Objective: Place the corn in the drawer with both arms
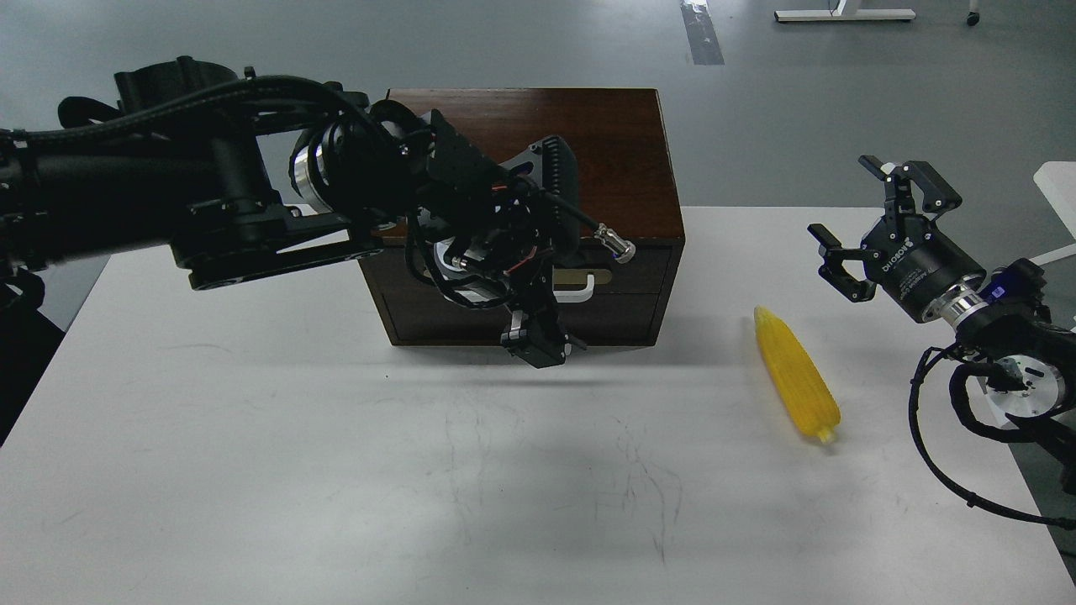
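The corn (794, 382) lies on the white table (252, 462) to the right of the dark brown box (588, 151), tip pointing away from me. The drawer (626, 290) is closed; its white handle (578, 291) is partly hidden by my left arm. My left gripper (536, 343) hangs fingers-down in front of the drawer's lower edge, below the handle, holding nothing I can see; its dark fingers cannot be told apart. My right gripper (870, 217) is open and empty, in the air to the upper right of the corn.
The box stands at the table's far edge, with grey floor behind it. A white object (1059, 189) shows at the right border. Black cables (933, 454) loop below my right wrist over the table's right edge.
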Robot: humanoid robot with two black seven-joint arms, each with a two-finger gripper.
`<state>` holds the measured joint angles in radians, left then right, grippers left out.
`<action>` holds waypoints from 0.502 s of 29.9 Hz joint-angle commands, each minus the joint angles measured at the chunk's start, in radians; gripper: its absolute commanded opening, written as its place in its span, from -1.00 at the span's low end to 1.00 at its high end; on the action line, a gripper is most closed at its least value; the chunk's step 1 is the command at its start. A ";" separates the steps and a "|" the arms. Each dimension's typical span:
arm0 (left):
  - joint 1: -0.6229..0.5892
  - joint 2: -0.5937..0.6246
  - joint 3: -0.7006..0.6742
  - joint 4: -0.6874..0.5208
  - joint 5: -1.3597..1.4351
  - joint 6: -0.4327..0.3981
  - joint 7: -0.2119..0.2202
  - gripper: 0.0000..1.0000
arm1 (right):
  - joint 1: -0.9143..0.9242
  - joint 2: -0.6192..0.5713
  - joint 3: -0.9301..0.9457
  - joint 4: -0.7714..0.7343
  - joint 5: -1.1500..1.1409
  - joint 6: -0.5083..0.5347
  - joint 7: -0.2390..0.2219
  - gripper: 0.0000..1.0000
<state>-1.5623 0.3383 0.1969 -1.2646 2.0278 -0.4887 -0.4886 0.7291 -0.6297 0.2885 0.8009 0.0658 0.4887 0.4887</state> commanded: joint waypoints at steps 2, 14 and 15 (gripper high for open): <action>0.010 0.007 0.030 0.001 0.002 0.000 0.000 0.96 | 0.000 -0.001 0.000 0.000 0.000 0.000 0.000 1.00; 0.015 0.025 0.061 -0.001 0.008 0.000 0.000 0.96 | -0.007 -0.001 -0.002 0.000 0.000 0.000 0.000 1.00; 0.013 0.027 0.068 -0.001 0.008 0.000 0.000 0.96 | -0.007 -0.001 -0.002 0.000 0.000 0.000 0.000 1.00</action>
<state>-1.5491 0.3630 0.2536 -1.2655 2.0356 -0.4887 -0.4886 0.7240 -0.6305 0.2864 0.8008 0.0659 0.4887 0.4887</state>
